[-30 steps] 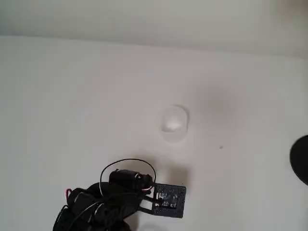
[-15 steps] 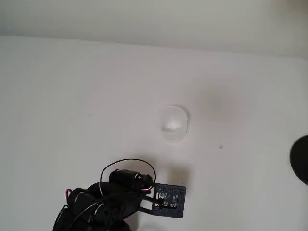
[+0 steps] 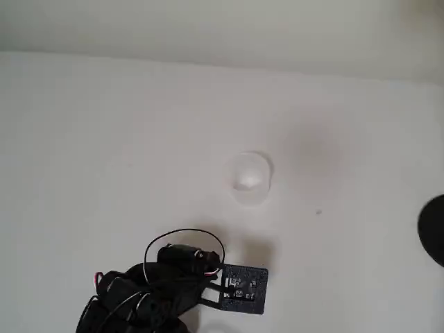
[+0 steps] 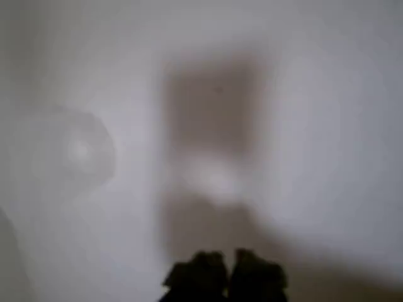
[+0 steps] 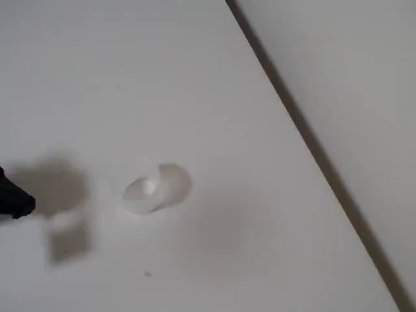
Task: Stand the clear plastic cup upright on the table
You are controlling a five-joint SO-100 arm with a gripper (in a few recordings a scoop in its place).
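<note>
One clear plastic cup (image 3: 250, 178) lies tipped mid-table (image 3: 104, 139), apart from the gripper (image 4: 225, 272), fingertips together and empty: part them, approach squarely, grasp lightly

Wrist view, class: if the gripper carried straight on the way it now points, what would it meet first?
Probably the bare table: ahead of the gripper, whose fingertips sit together, lies only its own shadow on the white surface. The clear plastic cup sits off to the left of that line, apart from it. The blur leaves depth uncertain.
</note>
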